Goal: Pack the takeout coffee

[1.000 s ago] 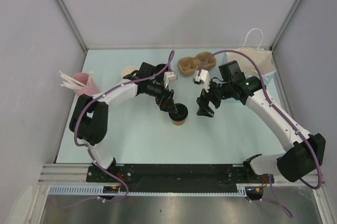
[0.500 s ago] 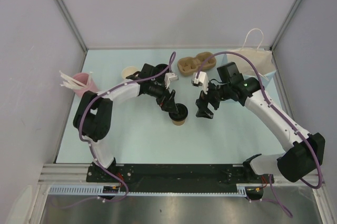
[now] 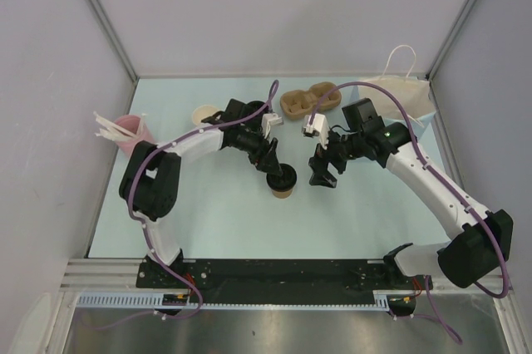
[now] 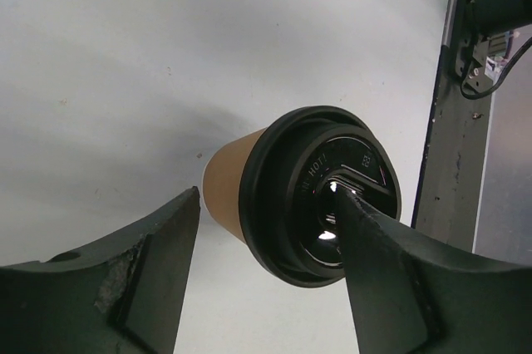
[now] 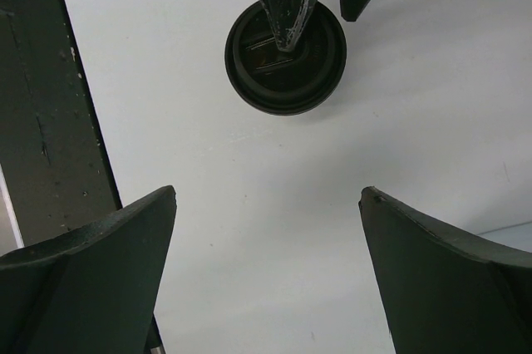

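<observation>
1. the takeout coffee cup (image 4: 226, 192) stands upright on the pale table (image 3: 208, 221), with its black lid (image 4: 287, 204) already on.
2. the left gripper (image 3: 274, 169) hangs right over the cup with its jaws apart, clamped on nothing. one fingertip sits on the middle of the lid and the other is off beside the tan wall. i'd judge it is pressing the lid home rather than taking hold.
3. the right gripper (image 5: 268, 196) waits just to the right of the cup, jaws spread wide and empty, probably kept close to take the cup.
4. behind the cup, toward the back wall, lies a moulded pulp cup carrier (image 3: 309, 102). farther back and well to the cup's right stands a white paper bag (image 3: 407, 92) with handles, the likely packing place.
5. back and left of the cup is another tan cup (image 3: 204, 115), and well to the left a pink cup of white stirrers (image 3: 129, 131).
6. between cup and carrier only the two wrists crowd the way.
</observation>
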